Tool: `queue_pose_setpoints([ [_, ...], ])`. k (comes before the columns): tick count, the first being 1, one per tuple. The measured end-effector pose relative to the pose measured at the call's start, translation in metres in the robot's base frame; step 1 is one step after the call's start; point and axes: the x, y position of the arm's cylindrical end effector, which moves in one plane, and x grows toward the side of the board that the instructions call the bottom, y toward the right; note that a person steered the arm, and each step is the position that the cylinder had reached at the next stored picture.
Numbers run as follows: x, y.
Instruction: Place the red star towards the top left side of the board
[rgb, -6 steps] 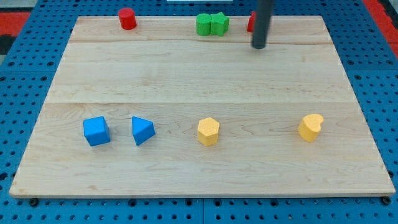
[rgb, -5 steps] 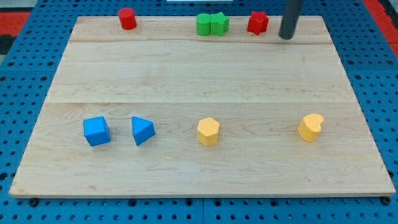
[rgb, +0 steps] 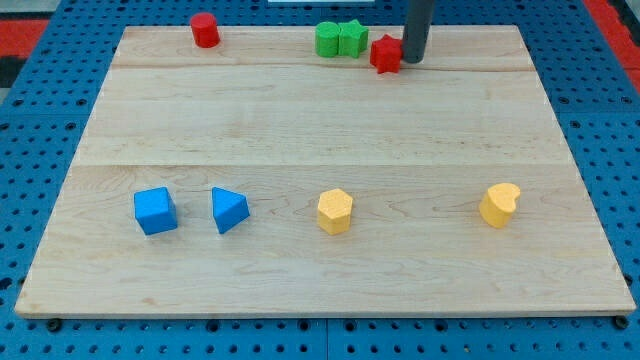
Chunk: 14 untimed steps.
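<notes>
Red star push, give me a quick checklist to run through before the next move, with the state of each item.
1. My tip against the red star, on its right in the view: ok.
2. Red star at top left: not ok, it sits near top centre.
3. Path leftward clear: not ok, green blocks lie just left.
4. Red cylinder occupies the top-left area: not ok.
5. Star flat on board: ok.

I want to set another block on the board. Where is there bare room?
The wide middle band between the top row and the bottom row is bare. So is the stretch between the yellow hexagonal block and yellow heart. It is crowded at the top, where my tip sits against the red star by the green blocks.
</notes>
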Motion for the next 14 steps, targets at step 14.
queue_pose_setpoints([
  [14, 0.024, -0.189],
])
